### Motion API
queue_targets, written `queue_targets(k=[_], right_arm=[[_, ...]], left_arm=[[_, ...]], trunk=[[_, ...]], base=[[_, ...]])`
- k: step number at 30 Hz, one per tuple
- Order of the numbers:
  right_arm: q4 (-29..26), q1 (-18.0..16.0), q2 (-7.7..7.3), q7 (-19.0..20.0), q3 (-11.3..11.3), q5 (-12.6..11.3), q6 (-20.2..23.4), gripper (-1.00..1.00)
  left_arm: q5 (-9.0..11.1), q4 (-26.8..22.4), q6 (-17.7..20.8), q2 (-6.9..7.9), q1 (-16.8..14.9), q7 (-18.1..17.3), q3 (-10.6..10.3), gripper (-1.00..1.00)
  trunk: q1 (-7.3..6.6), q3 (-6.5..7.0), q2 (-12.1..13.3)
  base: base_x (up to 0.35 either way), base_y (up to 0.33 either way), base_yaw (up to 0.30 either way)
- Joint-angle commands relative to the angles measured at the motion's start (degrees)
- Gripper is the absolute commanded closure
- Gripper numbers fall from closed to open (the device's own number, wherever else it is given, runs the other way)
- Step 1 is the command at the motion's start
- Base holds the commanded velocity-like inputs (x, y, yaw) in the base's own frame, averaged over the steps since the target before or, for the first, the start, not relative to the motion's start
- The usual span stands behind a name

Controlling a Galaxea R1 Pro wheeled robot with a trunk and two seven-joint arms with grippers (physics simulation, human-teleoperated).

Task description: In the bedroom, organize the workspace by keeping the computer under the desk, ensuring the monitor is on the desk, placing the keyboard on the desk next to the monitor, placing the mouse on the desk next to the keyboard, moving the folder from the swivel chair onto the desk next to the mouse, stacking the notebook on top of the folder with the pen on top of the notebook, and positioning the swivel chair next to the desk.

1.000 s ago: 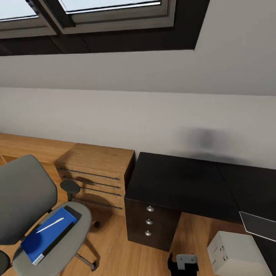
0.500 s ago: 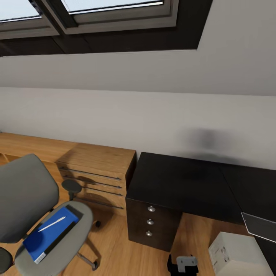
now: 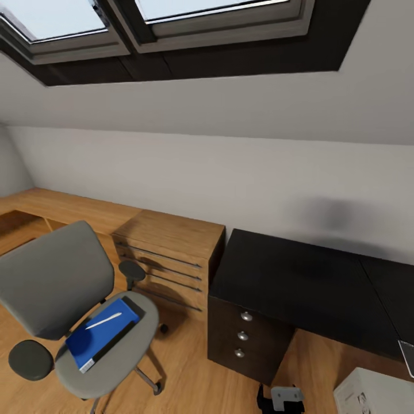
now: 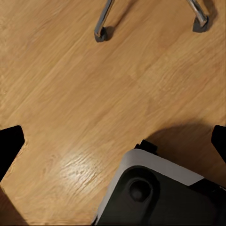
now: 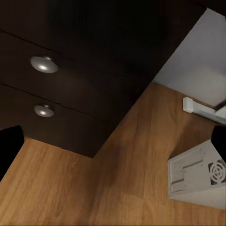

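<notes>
The head camera has swung left since a second ago, so the whole scene sits further right and more skylight shows; the things themselves have not moved. The chair (grey cloth, black armrests) stands on the wood floor beside the oak shelving. On its seat lies the flat blue folder with the slim white pen on top. The glossy black desk has round silver drawer knobs. The boxy grey computer rests on the floor near the drawers. Both grippers are spread wide, empty, well apart from the folder: left fingertips, right fingertips.
</notes>
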Motion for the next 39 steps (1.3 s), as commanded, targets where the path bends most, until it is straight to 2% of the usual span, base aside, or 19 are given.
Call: queue_targets(k=[1,6,8,9,10,11,12,16,17,19,22,25,29,34,39], right_arm=[[0.12,-0.04,-0.12,-0.14,0.56,-1.14,-0.27,-1.0],[0.22,-0.04,-0.53,-0.14,0.55,-2.61,-0.29,-1.0],[0.19,-0.04,-0.66,-0.14,0.55,-2.75,-0.32,-1.0],[0.18,-0.04,-0.78,-0.14,0.55,-2.79,-0.33,-1.0],[0.18,-0.04,-0.87,-0.14,0.55,-2.8,-0.33,-1.0],[0.14,-0.04,-1.35,-0.14,0.55,-2.82,-0.33,-1.0],[0.09,-0.04,-1.77,-0.14,0.53,-2.83,-0.34,-1.0],[0.03,-0.04,-2.36,-0.14,0.49,-2.84,-0.31,-1.0],[0.02,-0.04,-2.66,-0.14,0.48,-2.85,-0.31,-1.0],[0.02,-0.04,-3.22,-0.14,0.47,-2.87,-0.29,-1.0],[0.06,-0.04,-4.0,0.15,0.41,-2.96,-0.25,-1.0],[0.09,-0.04,-4.21,0.88,0.38,-2.99,-0.17,-1.0],[0.19,-0.04,-4.38,4.74,0.32,-3.02,0.18,-1.0],[0.24,-0.04,-4.6,8.89,0.22,-4.55,0.33,-1.0],[0.25,-0.04,-4.67,9.79,0.2,-6.05,0.36,-1.0]], left_arm=[[0.5,1.01,-0.31,0.01,-0.1,0.14,-0.46,-1.0],[0.67,4.56,-0.59,0.0,-0.1,-0.43,-0.06,-1.0],[0.74,6.92,-0.68,0.04,-0.1,-2.95,0.02,-1.0],[0.76,9.38,-0.77,0.05,-0.1,-6.17,0.03,-1.0],[0.78,10.65,-0.81,0.05,-0.1,-7.87,0.05,-1.0],[1.2,15.16,-0.87,0.04,-0.1,-14.35,0.25,-1.0],[2.05,18.1,-0.92,0.02,-0.1,-19.01,0.77,-1.0],[4.87,22.04,-1.23,-0.06,-0.1,-26.75,2.84,-1.0],[6.37,23.13,-1.91,-0.03,-0.1,-29.41,3.78,-1.0],[7.92,24.28,-3.58,0.09,-0.1,-31.8,4.63,-1.0],[9.04,25.55,-6.64,-0.02,-0.1,-33.5,5.38,-1.0],[9.26,25.89,-7.62,-0.11,-0.1,-33.9,5.52,-1.0],[9.41,26.16,-8.44,-0.18,-0.1,-34.22,5.62,-1.0],[9.34,26.16,-8.74,-0.27,-0.1,-34.14,5.66,-1.0],[9.43,26.05,-10.18,-0.43,-0.1,-33.81,5.74,-1.0]], trunk=[[0.02,-0.11,-0.07],[0.02,-0.21,-0.07],[0.02,-0.25,-0.07],[0.02,-0.27,-0.07],[0.02,-0.3,-0.07],[0.02,-0.32,-0.07],[0.02,-0.34,-0.07],[0.02,-0.42,-0.07],[0.02,-0.44,-0.07],[0.02,-0.49,-0.07],[0.02,-0.56,-0.07],[0.02,-0.65,-0.07],[0.02,-0.83,-0.07],[0.02,-1.11,-0.07],[0.02,-1.43,-0.07]], base=[[0.0,0.0,0.268],[0.0,0.0,0.268],[0.0,0.0,0.268],[0.0,0.0,0.268],[0.0,0.0,0.268],[0.0,0.0,0.268],[0.0,0.0,0.268],[0.0,0.0,0.268],[0.0,0.0,0.268],[0.0,0.0,0.268],[0.0,0.0,0.268],[0.0,0.0,0.267],[0.0,0.0,0.248],[0.0,0.0,0.227],[0.0,0.0,0.217]])
